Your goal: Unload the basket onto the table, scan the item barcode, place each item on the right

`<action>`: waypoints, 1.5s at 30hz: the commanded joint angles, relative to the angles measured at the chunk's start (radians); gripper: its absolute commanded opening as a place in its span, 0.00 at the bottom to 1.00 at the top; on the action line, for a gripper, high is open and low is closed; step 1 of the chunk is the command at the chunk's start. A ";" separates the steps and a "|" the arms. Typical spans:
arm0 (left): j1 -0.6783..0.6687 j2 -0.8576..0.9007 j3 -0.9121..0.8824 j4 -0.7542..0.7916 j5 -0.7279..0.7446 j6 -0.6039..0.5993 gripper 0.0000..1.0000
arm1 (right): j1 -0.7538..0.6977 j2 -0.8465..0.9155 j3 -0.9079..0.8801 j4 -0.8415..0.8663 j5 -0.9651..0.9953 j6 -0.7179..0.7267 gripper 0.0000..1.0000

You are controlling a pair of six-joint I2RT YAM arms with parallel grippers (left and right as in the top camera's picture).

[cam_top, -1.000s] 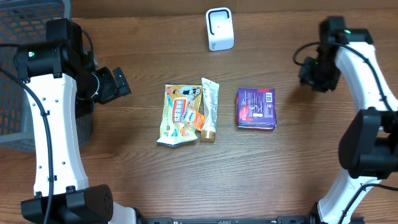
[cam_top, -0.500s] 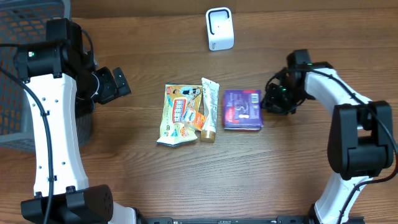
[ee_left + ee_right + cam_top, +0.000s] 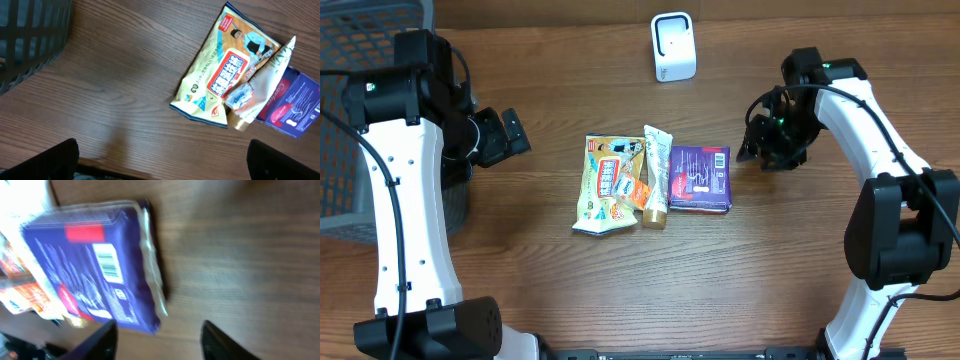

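Nothing looks scanned yet: the box (image 3: 700, 178) lies mid-frame, away from the scanner (image 3: 673, 47) up top, and the left tool (image 3: 500, 137) and right tool (image 3: 760, 152) are open, empty.

The left arm (image 3: 395, 200) rises upright, its left gripper (image 3: 505, 135) pointing down, jaws spread wide. The right arm (image 3: 880, 120) bends inward, right gripper (image 3: 760, 148) jaws apart (and empty).

The purple packet (image 3: 296, 109) is showing white script that seems to read "Carefree". Its barcode (image 3: 108, 263) is facing up, digits too small to read. The snack bag (image 3: 200, 92) is carrying a red label (image 3: 227, 75), characters illegible.
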 commanded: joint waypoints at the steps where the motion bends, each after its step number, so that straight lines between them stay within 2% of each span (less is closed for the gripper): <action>1: 0.010 -0.001 0.000 0.002 0.000 0.019 1.00 | -0.002 -0.019 -0.018 -0.039 0.011 -0.121 0.61; 5: 0.010 -0.001 0.000 0.002 0.000 0.019 1.00 | 0.005 -0.019 -0.114 0.025 -0.008 -0.120 0.70; 6: 0.010 -0.001 0.000 0.002 0.000 0.019 1.00 | 0.006 -0.019 -0.166 0.074 -0.068 -0.121 0.70; 11: 0.010 -0.001 0.000 0.002 0.000 0.019 1.00 | 0.006 -0.019 -0.271 0.211 -0.176 -0.124 0.66; 16: 0.010 -0.001 0.000 0.002 0.000 0.019 1.00 | 0.006 -0.019 -0.312 0.254 -0.287 -0.174 0.64; 28: 0.010 -0.001 0.000 0.002 0.000 0.019 1.00 | -0.001 -0.019 -0.274 0.209 -0.312 -0.190 0.55; 33: 0.010 -0.001 0.000 0.002 0.000 0.019 1.00 | 0.044 -0.019 -0.388 0.357 -0.312 -0.133 0.55; 36: 0.010 -0.001 0.000 0.002 0.000 0.019 1.00 | 0.044 -0.019 -0.442 0.451 -0.312 -0.069 0.43; 40: 0.010 -0.001 0.000 0.002 0.000 0.019 1.00 | 0.042 -0.020 -0.437 0.459 -0.311 -0.066 0.28; 42: 0.010 -0.001 0.000 0.002 0.000 0.019 1.00 | 0.027 -0.021 -0.389 0.409 -0.279 -0.051 0.11; 45: 0.010 -0.001 0.000 0.002 0.000 0.019 1.00 | 0.011 -0.026 -0.283 0.283 -0.141 -0.047 0.04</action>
